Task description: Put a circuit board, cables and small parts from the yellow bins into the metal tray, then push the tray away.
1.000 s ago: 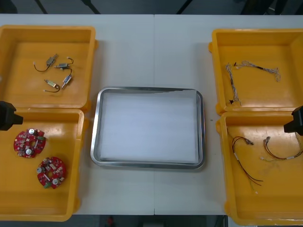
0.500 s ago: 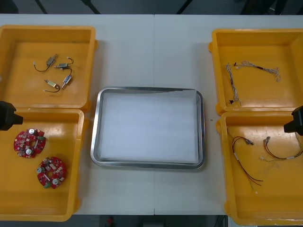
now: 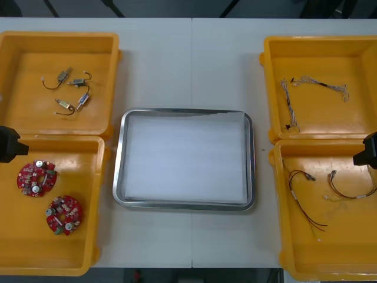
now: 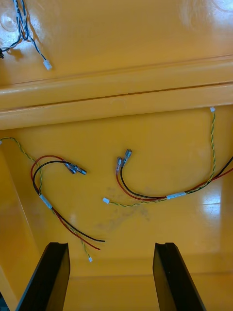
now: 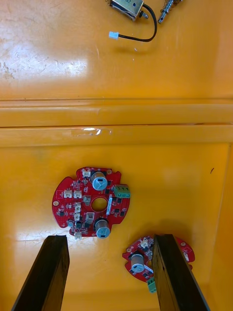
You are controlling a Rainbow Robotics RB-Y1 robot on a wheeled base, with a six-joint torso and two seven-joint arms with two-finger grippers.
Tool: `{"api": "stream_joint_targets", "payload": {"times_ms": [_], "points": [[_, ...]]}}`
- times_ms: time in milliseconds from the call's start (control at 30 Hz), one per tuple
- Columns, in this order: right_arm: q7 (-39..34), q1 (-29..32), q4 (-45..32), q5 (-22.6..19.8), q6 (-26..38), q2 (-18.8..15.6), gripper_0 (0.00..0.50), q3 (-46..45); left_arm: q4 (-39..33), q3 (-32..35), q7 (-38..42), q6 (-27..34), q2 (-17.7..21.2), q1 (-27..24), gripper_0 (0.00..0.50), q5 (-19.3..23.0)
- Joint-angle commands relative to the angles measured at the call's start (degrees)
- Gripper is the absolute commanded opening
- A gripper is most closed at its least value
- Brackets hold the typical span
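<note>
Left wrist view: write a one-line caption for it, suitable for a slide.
Open left gripper hovers over two red circuit boards lying in a yellow bin.

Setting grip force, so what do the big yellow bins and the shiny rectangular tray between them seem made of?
Yellow bins: likely moulded plastic, glossy; glare patches, rounded rims. Rectangular tray: metal rim, polished, mirror-like; white matte inside, perhaps a liner. Left gripper and right gripper hang open over near bins.

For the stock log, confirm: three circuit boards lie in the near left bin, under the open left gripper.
Two, not three: the front view shows two circuit boards in the near left bin, under the open left gripper.
</note>
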Motion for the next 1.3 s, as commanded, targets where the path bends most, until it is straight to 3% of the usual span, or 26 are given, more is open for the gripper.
{"api": "stream_joint_targets", "payload": {"times_ms": [33,967,1000,1200,1300], "points": [[0.7,0.5,-1.5,0.4,0.3,0.2,0.500,-1.4,0.0,-0.7,-4.1,-0.6,3.0,-1.0,0.500,-0.6],[0.7,2.4,-0.9,0.2,0.6,0.0,0.500,-0.1,0.0,-0.7,-4.1,-0.6,3.0,-1.0,0.500,-0.6],[0.7,2.6,-0.9,0.1,0.6,-0.2,0.500,-0.1,0.1,-3.1,-5.7,5.4,3.5,1.1,0.500,-0.2],[1.9,2.4,-1.0,-1.5,1.0,-4.1,0.500,0.4,0.3,-6.8,-5.4,0.0,8.9,1.7,0.500,-0.1],[7.3,2.4,-1.0,-2.5,1.0,-5.3,0.500,0.3,0.6,-7.2,-5.3,-0.5,8.8,1.7,0.500,-0.1]]}}
